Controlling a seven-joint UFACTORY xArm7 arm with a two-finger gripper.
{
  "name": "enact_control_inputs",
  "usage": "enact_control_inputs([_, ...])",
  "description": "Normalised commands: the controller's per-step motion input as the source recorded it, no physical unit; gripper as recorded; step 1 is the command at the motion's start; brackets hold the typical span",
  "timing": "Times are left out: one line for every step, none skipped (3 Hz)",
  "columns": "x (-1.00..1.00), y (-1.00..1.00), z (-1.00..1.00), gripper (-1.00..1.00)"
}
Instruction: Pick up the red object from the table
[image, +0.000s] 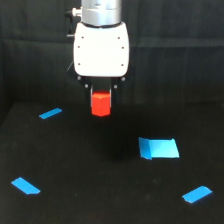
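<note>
One red object (100, 103) hangs pinched in the claw (100, 95) above the table (90, 190); no writing legible.

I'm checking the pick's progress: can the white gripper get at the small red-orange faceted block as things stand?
Probably yes. The white gripper sits directly above the small red-orange faceted block, whose top lies between its dark fingers. Nothing stands between them; whether the fingers are clamped is unclear.

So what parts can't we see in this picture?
- Pincer fingertips: exterior view, too dark against the background to tell their grip.
- Far side of the red object: hidden from this view.
- Whether the block touches the table: black surface, no clear shadow.
- Arm: cut off by the top edge.
</note>
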Motion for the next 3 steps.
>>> enact_control_inputs([-0.04, 0.0, 0.15, -1.0])
enact_control_inputs([-0.01, -0.06, 0.21, -0.99])
enact_control_inputs([-0.03, 0.0, 0.13, -1.0])
